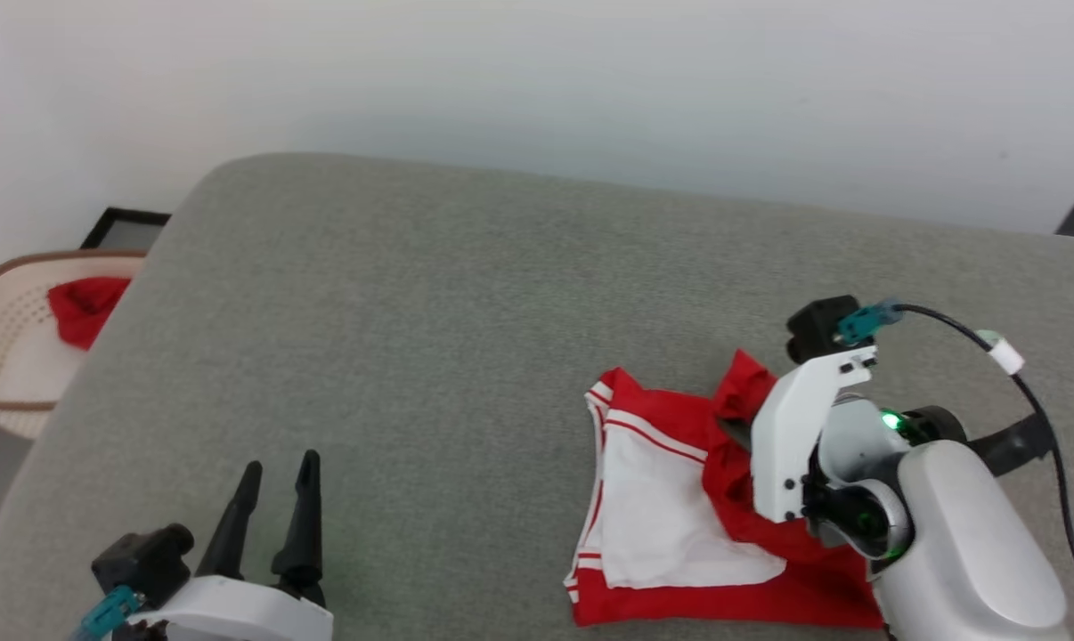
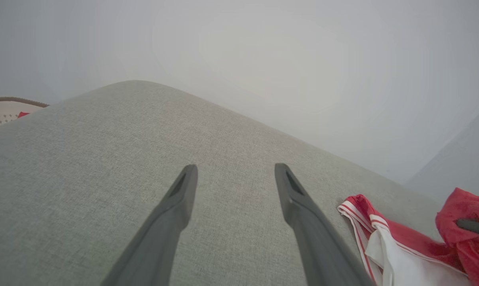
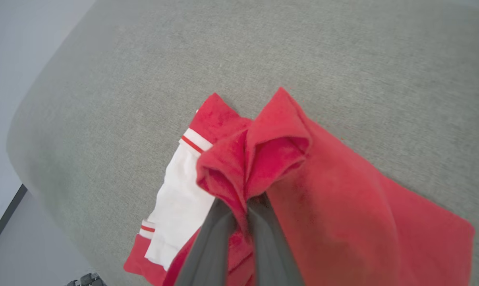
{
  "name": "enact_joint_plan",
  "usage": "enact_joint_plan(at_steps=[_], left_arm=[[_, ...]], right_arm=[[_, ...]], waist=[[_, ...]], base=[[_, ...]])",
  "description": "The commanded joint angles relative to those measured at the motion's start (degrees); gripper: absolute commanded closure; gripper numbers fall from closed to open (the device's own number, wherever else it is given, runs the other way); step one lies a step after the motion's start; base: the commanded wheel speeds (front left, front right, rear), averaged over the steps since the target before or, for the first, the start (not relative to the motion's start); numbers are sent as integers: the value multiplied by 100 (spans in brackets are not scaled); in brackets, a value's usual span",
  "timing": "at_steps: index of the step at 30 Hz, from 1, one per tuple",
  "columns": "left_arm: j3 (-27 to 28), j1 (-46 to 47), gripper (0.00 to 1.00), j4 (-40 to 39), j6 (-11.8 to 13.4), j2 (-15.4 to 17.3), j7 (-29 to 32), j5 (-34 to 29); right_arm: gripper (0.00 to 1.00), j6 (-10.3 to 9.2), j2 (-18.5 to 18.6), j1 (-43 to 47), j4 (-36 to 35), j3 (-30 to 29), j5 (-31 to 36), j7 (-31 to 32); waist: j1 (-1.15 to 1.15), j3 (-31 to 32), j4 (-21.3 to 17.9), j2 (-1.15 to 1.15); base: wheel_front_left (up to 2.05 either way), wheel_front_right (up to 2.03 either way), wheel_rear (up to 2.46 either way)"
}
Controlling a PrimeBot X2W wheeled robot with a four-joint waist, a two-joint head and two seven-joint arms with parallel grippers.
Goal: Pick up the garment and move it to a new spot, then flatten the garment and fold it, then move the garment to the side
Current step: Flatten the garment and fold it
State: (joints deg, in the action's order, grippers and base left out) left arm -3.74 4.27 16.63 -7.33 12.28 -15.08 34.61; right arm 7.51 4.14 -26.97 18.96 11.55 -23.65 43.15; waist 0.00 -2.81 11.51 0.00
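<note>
The right gripper (image 3: 241, 203) is pinched shut on a bunched red fold of the jersey (image 1: 662, 507), lying at the grey cushion's (image 1: 394, 320) front right; the left gripper (image 1: 280, 470) hangs wide open. A thin pinch (perhaps one layer) could slip, undoing the fold.

The left gripper (image 1: 280, 461) hovers well above the cushion with its two dark fingers (image 2: 172, 214) spread wide apart, while the right gripper (image 3: 243, 206) leans down, fingers pinched tight on the garment (image 3: 342, 198).

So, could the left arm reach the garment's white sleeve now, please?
Probably yes: the left gripper is open, with only bare cushion between it and the garment; the right gripper pinches the red fold.
</note>
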Motion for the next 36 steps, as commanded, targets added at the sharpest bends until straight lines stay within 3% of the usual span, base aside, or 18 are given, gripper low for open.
enact_joint_plan(at_steps=[1, 12, 15, 16, 27, 31, 36], left_arm=[[-37, 60, 0, 18, -22, -28, -3, -12], [-61, 138, 0, 35, -24, -83, -3, 55], [-86, 144, 0, 46, -24, -88, -3, 46], [-80, 142, 0, 53, -24, -77, -3, 41], [47, -42, 0, 35, -22, 19, -3, 0], [114, -127, 0, -3, -22, 57, -3, 5], [187, -224, 0, -102, -22, 101, -2, -55]], right_arm=[[100, -4, -55, -104, 148, 102, 62, -95], [100, -4, -131, -343, 992, 700, 131, -634], [44, -4, -132, -424, 1183, 873, 47, -776], [1, -4, -134, -434, 1213, 942, -16, -778], [0, -4, -31, -440, 774, 1227, -668, -840], [0, -4, 274, -291, 239, 1234, -829, -1085], [0, -4, 937, -53, -427, 1382, -998, -1700]], waist=[[0, -48, 202, 0], [0, -131, 381, 0], [0, -126, 358, 0], [0, -114, 340, 0], [0, 100, -73, 0], [0, 171, -319, 0], [0, 268, -630, 0]], base=[[0, 0, 0], [0, 0, 0], [0, 0, 0], [0, 0, 0], [0, 0, 0], [0, 0, 0], [0, 0, 0]])
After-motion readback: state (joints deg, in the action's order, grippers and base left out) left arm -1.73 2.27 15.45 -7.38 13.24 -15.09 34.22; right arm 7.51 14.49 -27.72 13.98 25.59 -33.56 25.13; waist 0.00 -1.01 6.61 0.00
